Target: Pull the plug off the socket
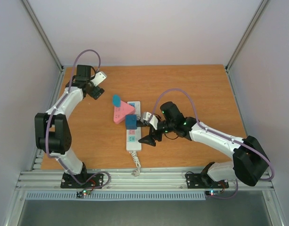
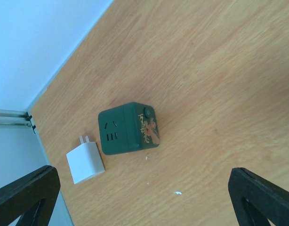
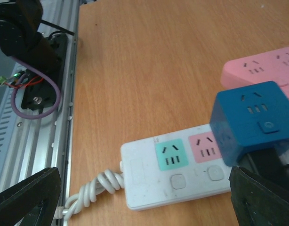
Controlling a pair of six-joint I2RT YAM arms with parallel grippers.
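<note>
A: Gripper status?
B: The right gripper (image 1: 146, 128) has its jaws apart, just right of the blue plug (image 1: 131, 122), not gripping it. The left gripper (image 1: 98, 84) has its jaws apart, far left.
A: Where is the socket (image 1: 133, 139)?
B: Mid-table, cord (image 1: 135, 165) at its near end, with the plug seated in it.

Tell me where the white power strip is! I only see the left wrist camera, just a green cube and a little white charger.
Observer: The socket lies mid-table, its coiled cord pointing toward the arm bases.
Operator: Is anything plugged in, and is somebody grabbing it?
Observer: A blue cube plug sits on it beside the pink outlet. The right gripper is open next to the cube, not holding it yet.
</note>
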